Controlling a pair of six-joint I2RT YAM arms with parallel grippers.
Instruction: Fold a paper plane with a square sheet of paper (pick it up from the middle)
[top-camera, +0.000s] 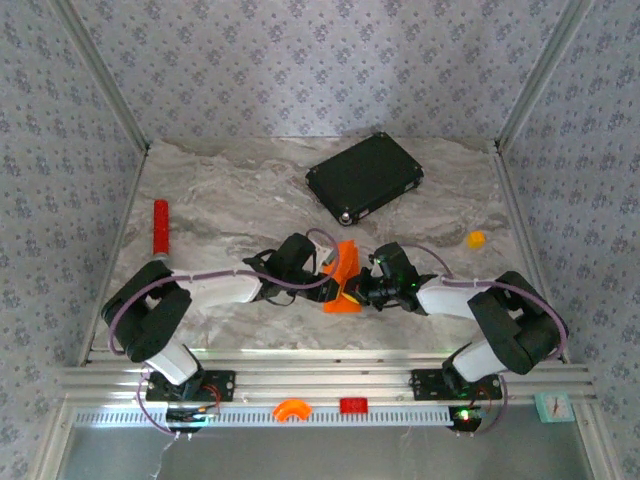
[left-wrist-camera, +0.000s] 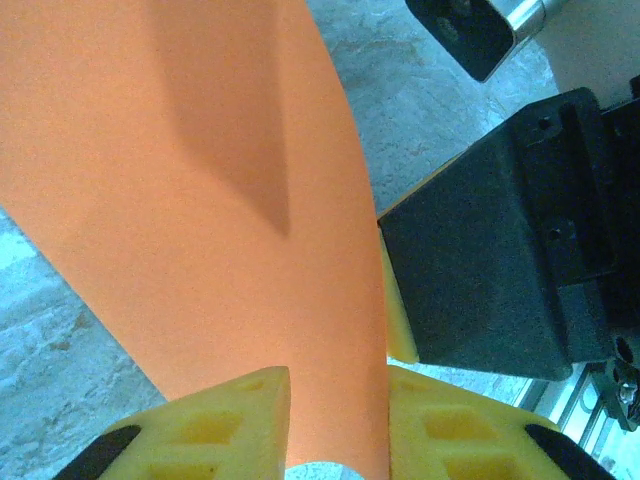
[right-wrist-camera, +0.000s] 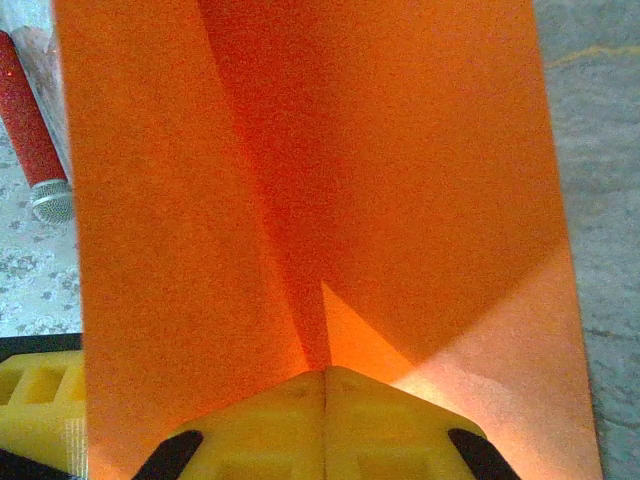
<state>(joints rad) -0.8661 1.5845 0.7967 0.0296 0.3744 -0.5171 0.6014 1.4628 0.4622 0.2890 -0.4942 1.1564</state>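
Note:
The square sheet of paper (top-camera: 345, 262), bright orange, stands upright off the table between the two grippers, bent into a V along a lengthwise crease (right-wrist-camera: 300, 250). My right gripper (right-wrist-camera: 325, 375) is shut on the paper's middle part at that crease, its yellow pads pressed together. My left gripper (left-wrist-camera: 335, 400) is open; the sheet (left-wrist-camera: 200, 200) passes through the gap between its yellow fingers (left-wrist-camera: 240, 410) and lies against the right one. In the top view the left gripper (top-camera: 330, 272) is on the paper's left and the right gripper (top-camera: 360, 292) on its right, close together.
A black flat case (top-camera: 365, 177) lies at the back centre. A red cylinder (top-camera: 160, 226) lies by the left wall, and a small orange-yellow lump (top-camera: 476, 239) sits at the right. The right gripper's black body (left-wrist-camera: 500, 260) is close beside the left fingers.

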